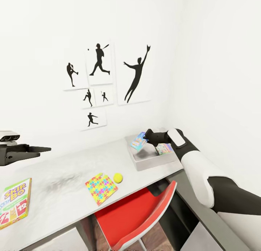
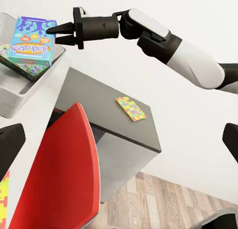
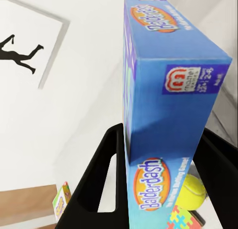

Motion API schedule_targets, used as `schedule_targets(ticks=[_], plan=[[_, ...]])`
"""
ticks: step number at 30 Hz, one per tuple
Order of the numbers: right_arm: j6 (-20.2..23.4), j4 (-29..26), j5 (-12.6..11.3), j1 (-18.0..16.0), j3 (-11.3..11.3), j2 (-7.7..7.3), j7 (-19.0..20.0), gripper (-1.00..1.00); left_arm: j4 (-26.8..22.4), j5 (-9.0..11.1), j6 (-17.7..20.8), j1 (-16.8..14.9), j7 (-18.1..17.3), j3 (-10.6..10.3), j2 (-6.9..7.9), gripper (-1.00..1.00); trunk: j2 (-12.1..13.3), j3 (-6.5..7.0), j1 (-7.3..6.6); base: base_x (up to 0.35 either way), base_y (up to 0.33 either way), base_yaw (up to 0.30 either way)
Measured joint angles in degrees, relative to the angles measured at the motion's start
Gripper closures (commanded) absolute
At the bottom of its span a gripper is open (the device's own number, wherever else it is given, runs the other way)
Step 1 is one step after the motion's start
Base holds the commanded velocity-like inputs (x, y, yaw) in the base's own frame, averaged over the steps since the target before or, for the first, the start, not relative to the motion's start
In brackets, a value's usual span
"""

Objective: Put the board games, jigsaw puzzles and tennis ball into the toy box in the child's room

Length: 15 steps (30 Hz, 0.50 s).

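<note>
My right gripper [image 1: 145,138] is shut on the light blue Balderdash board game [image 1: 139,141], held tilted just above the grey toy box [image 1: 143,163] at the table's right end. A printed box [image 2: 25,65] lies inside the toy box under it. On the white table [image 1: 65,171] lie a jigsaw puzzle [image 1: 101,187], the tennis ball [image 1: 117,177] beside it, and the green-topped Skip-Bo board game [image 1: 14,202] at the left. Another jigsaw puzzle [image 2: 131,108] lies on a dark grey cabinet. My left gripper [image 1: 43,151] hovers open over the table's left part, its fingers [image 2: 11,145] wide apart.
A red chair [image 1: 139,214] is tucked under the table's front edge, below the puzzle and ball. The dark grey side cabinet [image 2: 109,115] stands to the right of the table against the white wall. Athlete silhouette pictures [image 1: 99,75] hang above the table.
</note>
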Motion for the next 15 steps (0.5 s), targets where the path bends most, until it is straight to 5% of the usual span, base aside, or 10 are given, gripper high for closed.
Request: schedule_targets(ticks=[15], plan=[[0.0, -0.1, 0.0, 0.0, -0.3, -1.83, 0.1, 1.00, 0.0, 0.0, 0.0, 0.0, 0.0, 0.0, -0.06, -1.00, 0.0, -1.40, 0.00, 0.000, 0.000, 0.065]])
